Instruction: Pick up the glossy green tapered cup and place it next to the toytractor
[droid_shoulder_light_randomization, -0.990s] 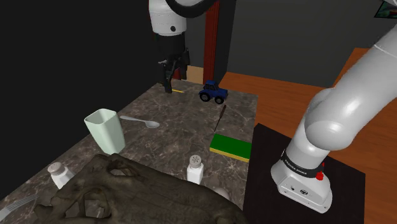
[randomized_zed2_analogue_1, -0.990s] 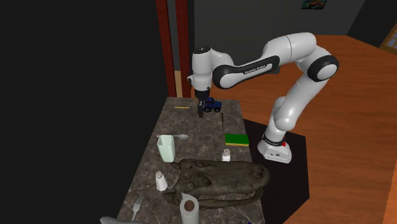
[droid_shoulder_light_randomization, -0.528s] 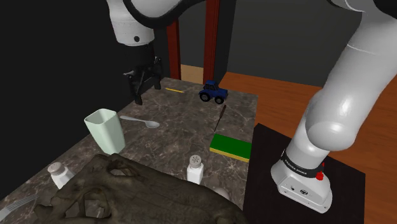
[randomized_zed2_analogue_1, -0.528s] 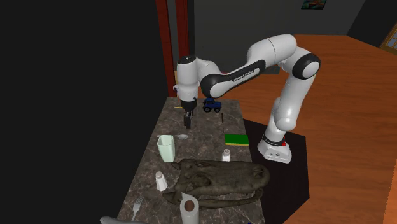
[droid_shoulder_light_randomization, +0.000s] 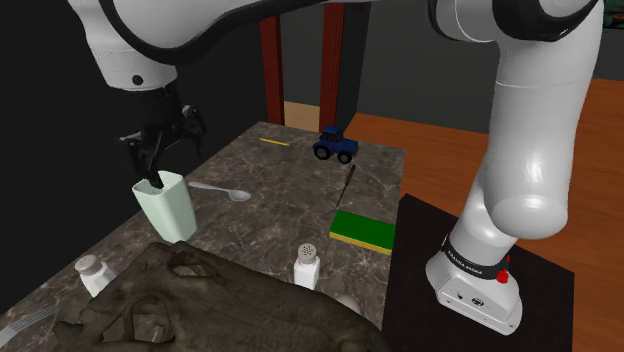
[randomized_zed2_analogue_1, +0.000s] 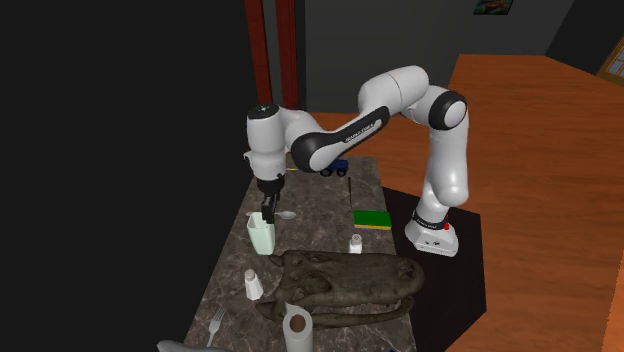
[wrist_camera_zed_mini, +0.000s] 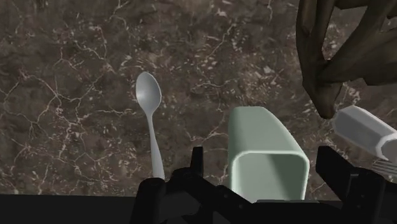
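While the pale green tapered cup (droid_shoulder_light_randomization: 165, 205) (wrist_camera_zed_mini: 267, 156) stands upright on the dark marbled worktop (droid_shoulder_light_randomization: 300, 200), your hand (droid_shoulder_light_randomization: 150, 170) (wrist_camera_zed_mini: 264, 159) hangs right over its open mouth. The hand is released. Its fingers (wrist_camera_zed_mini: 197, 162) are spread to either side of the cup's rim, with no contact you can make out, so the cup is not grasped.

A pale spoon (wrist_camera_zed_mini: 149, 108) (droid_shoulder_light_randomization: 222, 190) lies flat just beside the cup, on the tractor side. A dark crumpled lump (droid_shoulder_light_randomization: 200, 300) sits close on the cup's other side. One white shaker (droid_shoulder_light_randomization: 91, 273) stands near the cup at the lump's edge. A second shaker (droid_shoulder_light_randomization: 307, 265) is farther from the cup, toward the stand. A flat green block (droid_shoulder_light_randomization: 363, 231) lies beyond that, well apart from the cup. The blue toy tractor (droid_shoulder_light_randomization: 335, 145) (randomized_zed2_analogue_1: 338, 168) is well apart from the cup at the worktop's far end. A thin yellow stick (droid_shoulder_light_randomization: 274, 142) lies near it.
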